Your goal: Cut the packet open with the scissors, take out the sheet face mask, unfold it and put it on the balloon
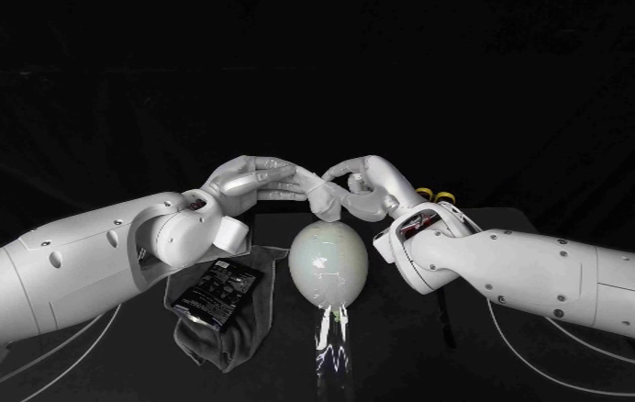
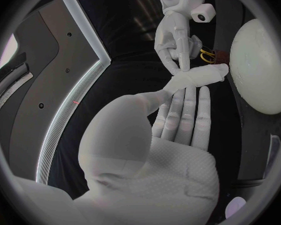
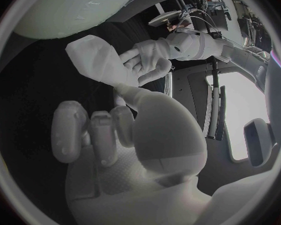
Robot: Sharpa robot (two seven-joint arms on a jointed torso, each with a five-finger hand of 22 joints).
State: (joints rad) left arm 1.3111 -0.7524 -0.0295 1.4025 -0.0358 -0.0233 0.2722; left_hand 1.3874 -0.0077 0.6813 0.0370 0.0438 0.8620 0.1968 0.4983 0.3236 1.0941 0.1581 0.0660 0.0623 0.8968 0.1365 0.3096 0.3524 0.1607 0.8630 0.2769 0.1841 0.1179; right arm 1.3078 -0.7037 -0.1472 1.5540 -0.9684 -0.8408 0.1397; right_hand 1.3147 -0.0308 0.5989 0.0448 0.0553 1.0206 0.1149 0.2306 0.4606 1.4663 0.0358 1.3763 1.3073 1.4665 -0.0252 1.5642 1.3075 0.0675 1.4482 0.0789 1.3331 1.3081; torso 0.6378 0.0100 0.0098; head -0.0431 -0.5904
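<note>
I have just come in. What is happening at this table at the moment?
The robot's left hand and right hand together hold the white sheet mask, folded up, in the air just above the pale balloon. The black packet lies on a grey cloth beside the balloon. The yellow handles of the scissors show past the right wrist. The mask is not yet on the balloon.

Head cam looks down on the table from above. Wrist cams ride close behind the left hand and right hand, facing each other; both catch the balloon.
</note>
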